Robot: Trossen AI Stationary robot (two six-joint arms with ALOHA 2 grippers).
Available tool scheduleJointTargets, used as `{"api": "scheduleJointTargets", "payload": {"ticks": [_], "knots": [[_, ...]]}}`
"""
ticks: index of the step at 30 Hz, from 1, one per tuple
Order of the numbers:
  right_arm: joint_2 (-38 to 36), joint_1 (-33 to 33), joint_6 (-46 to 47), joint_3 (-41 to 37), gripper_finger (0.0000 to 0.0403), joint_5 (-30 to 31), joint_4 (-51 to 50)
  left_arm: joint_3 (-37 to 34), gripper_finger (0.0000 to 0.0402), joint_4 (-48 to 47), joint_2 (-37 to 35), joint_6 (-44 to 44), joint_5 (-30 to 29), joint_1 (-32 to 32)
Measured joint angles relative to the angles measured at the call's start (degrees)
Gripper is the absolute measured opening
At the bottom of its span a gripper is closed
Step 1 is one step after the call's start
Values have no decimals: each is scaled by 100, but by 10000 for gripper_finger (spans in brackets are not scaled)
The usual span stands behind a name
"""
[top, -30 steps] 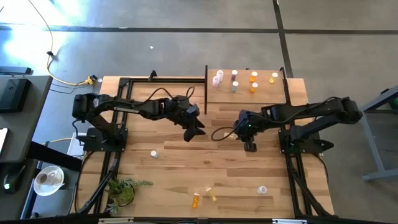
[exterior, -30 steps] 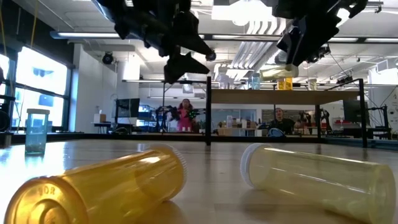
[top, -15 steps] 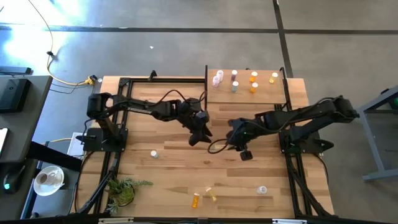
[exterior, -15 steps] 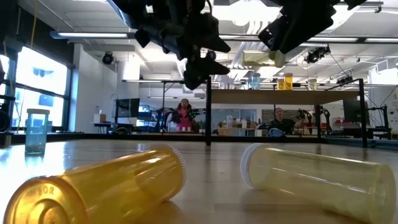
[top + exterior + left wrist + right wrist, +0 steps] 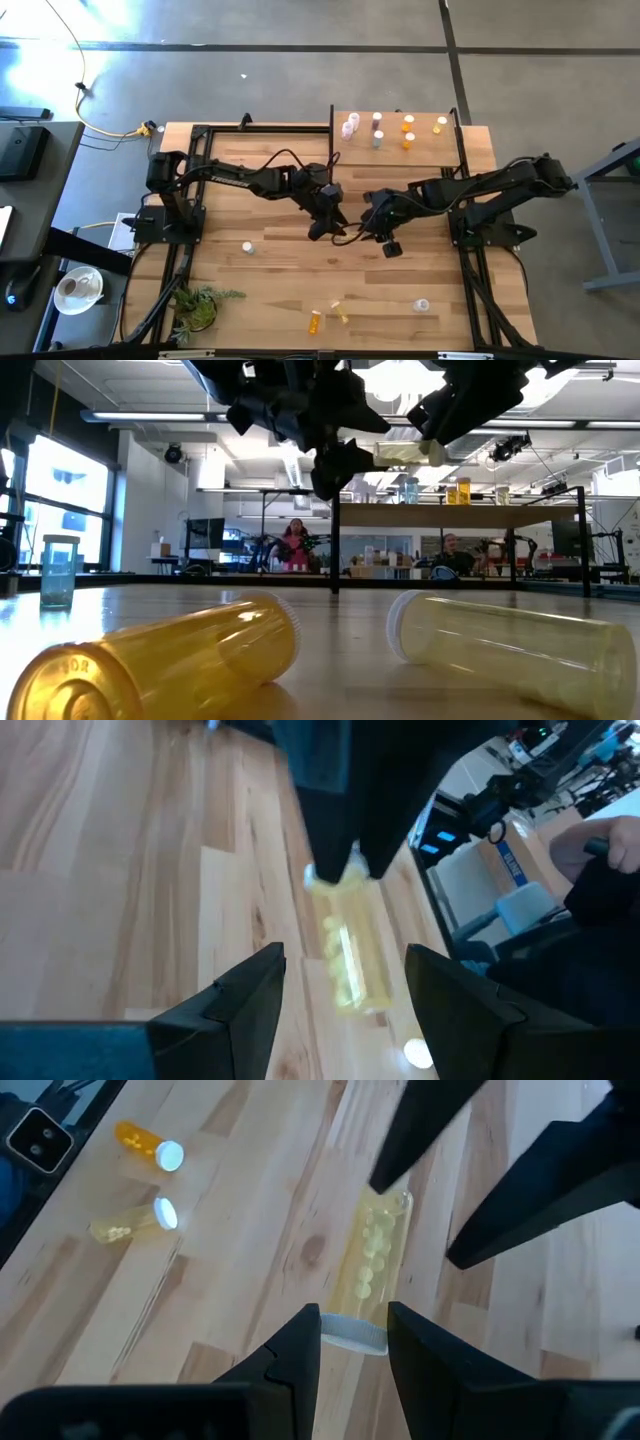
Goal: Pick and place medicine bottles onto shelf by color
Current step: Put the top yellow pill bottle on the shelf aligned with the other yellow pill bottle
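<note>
Both arms swung in twd table center, grippers now nose to nose. Right gripper pinches yellow bottle by its cap, held mid-air. Left gripper spread wide around bottle's other end, not touching afaict.

Pale yellow bottle, white cap

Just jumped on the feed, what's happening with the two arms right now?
Mid-table, the right gripper holds a pale yellow bottle by its white-capped end, lifted above the tabletop. The left gripper faces it with fingers open around the bottle's other end, not yet closed; it looks like a handover. Several bottles already stand on the shelf. An orange bottle and a yellow one still lie near the table's front edge.
</note>
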Motion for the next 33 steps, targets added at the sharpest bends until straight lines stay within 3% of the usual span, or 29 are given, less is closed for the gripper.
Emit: {"api": "scheduleJointTargets", "payload": {"ticks": [23, 33], "knots": [[-11, -126, 4, 299, 99, 92, 151, -4, 200, -3, 0, 0, 0, -208], [-9, -238, 175, 297, 99, 457, 116, -9, 184, -42, 67, 0, -221, -214]]}}
